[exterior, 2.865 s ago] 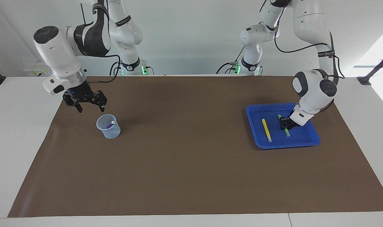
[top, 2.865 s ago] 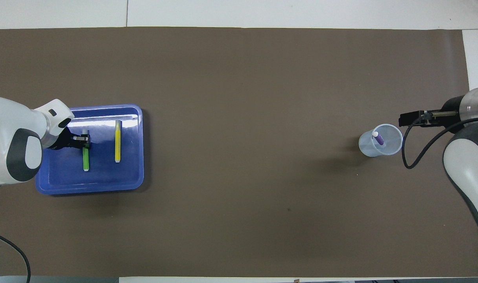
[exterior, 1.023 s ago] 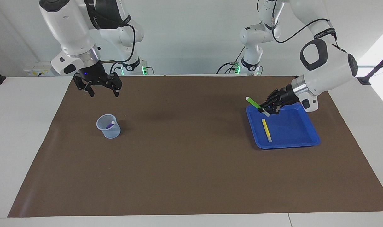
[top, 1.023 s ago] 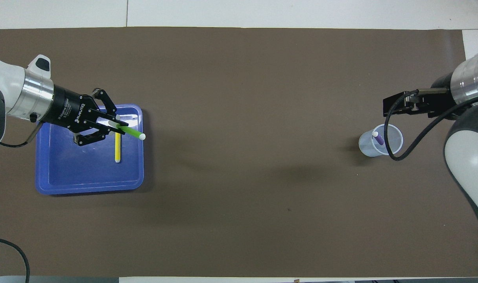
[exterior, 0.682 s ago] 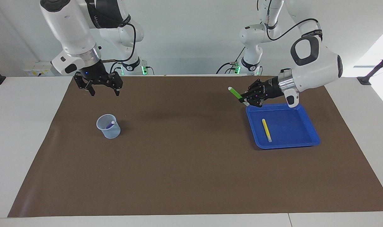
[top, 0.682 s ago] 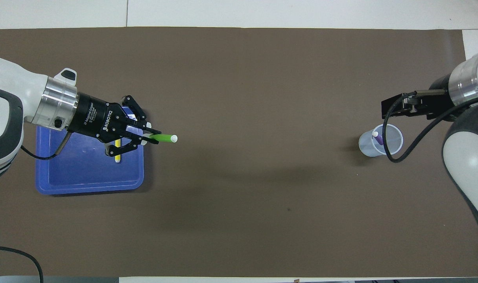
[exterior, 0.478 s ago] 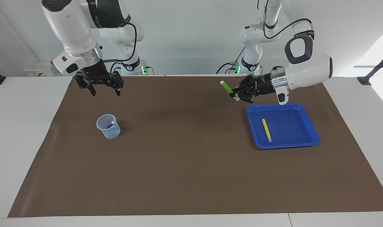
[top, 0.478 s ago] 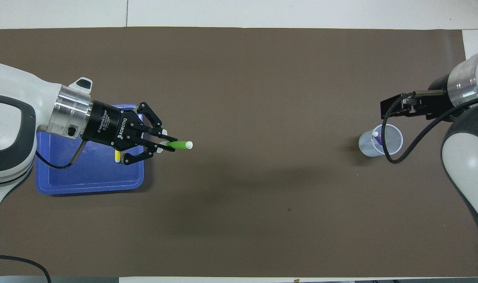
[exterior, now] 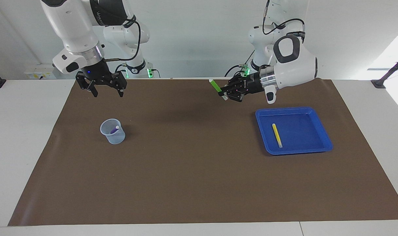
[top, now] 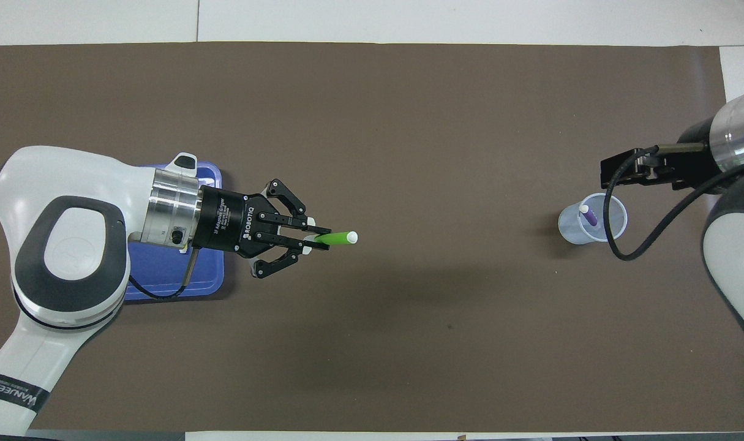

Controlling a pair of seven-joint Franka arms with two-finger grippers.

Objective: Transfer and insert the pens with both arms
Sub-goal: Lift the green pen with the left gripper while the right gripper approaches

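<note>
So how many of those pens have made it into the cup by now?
One is done: the purple pen stands in the clear cup. One is in hand: the left gripper holds the green pen in the air over the brown mat, while the right gripper waits open over the mat beside the cup. One is left: the yellow pen lies in the blue tray.

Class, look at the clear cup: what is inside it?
The purple pen leans inside the clear cup, whitish cap up. Its lower end shows only dimly through the wall.
</note>
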